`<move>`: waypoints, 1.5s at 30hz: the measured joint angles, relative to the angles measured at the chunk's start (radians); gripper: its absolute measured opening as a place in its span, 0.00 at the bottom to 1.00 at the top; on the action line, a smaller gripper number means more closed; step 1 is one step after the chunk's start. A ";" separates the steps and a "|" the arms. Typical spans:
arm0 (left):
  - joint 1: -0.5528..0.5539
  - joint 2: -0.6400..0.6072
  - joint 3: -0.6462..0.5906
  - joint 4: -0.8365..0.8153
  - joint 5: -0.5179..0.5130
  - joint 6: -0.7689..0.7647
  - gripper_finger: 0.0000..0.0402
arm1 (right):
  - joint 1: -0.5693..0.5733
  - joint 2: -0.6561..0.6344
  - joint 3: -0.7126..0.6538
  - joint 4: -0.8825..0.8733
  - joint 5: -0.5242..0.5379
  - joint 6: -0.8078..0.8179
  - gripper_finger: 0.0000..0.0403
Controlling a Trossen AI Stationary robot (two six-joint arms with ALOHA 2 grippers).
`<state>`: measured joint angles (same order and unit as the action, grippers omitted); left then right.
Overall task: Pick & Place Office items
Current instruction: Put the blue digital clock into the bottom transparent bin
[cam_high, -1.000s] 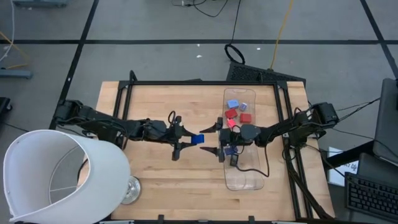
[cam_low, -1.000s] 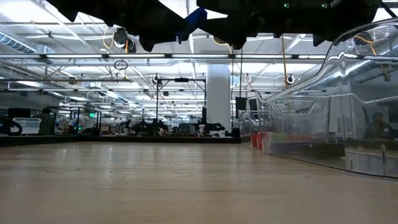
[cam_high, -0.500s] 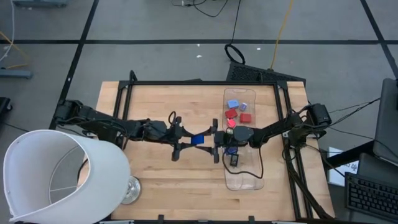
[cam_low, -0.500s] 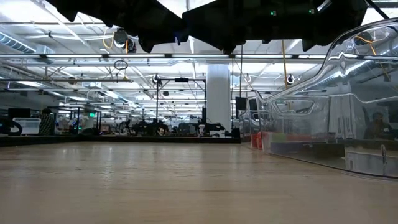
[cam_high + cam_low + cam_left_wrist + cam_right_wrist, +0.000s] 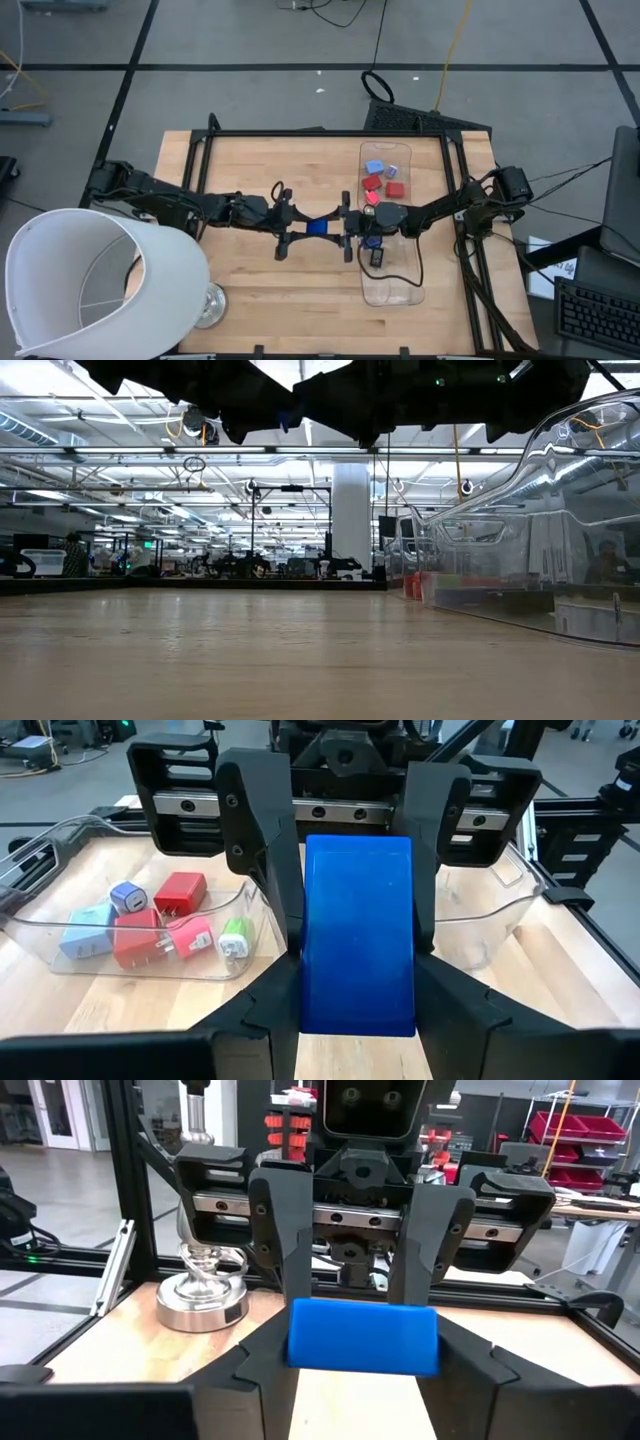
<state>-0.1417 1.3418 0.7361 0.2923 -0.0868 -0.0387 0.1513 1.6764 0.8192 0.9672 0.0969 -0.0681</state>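
Note:
A flat blue block [image 5: 318,227] hangs in the air over the middle of the table, between my two grippers, which face each other. My left gripper [image 5: 303,227] reaches in from the table's left and is shut on the block. My right gripper [image 5: 341,226] reaches in from the right and is shut on its other end. Several office items, red [image 5: 372,183], light blue [image 5: 375,166] and green [image 5: 234,937], lie on the floor of a clear tray [image 5: 392,285] at the right. My left gripper pinches the blue block's two long sides [image 5: 310,1005] between its fingers, at the end nearer the table's left. The fingers lie level, along the block. The block is level and clear of the table. My right gripper's fingers [image 5: 275,890] stand against the same two long sides at the block's other end [image 5: 300,1342], one on each side. They come in level from the table's right, along the block. The block stays clear of the table.
A big white lampshade [image 5: 90,280] lies at the near left corner, with a shiny metal lamp base [image 5: 208,305] beside it. A black frame [image 5: 320,133] runs along the table's far edge and sides. Bare wood lies near and far of the grippers.
My right gripper has moved toward the table's left, up to the blue block, and its fingers have closed in from wide apart onto the block's sides. The block has stayed where it was.

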 joint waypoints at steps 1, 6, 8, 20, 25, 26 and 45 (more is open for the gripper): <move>0.000 0.000 0.000 -0.001 0.000 0.000 0.38 | 0.000 0.000 0.000 0.000 0.000 -0.001 0.40; -0.004 0.000 0.000 -0.005 -0.018 -0.034 0.52 | 0.000 0.000 0.000 0.000 0.006 -0.038 0.39; -0.004 0.000 0.000 -0.006 -0.021 -0.053 0.60 | 0.001 0.000 0.000 0.001 0.003 -0.054 0.39; -0.004 -0.095 0.000 -0.086 -0.012 -0.056 0.81 | 0.005 -0.168 -0.022 -0.200 0.006 -0.040 0.38; -0.005 -0.161 0.000 -0.185 0.009 -0.026 0.81 | 0.027 -0.288 -0.051 -0.383 0.005 0.026 0.38; -0.005 -0.169 0.000 -0.198 0.009 -0.017 0.80 | 0.032 -0.319 -0.053 -0.434 0.005 0.035 0.38; -0.003 -0.175 0.000 -0.289 -0.005 -0.003 0.80 | 0.267 -0.571 -0.139 -1.160 0.060 0.610 0.37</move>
<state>-0.1444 1.1671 0.7357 0.0033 -0.0914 -0.0415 0.4183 1.1055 0.6806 -0.1931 0.1572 0.5417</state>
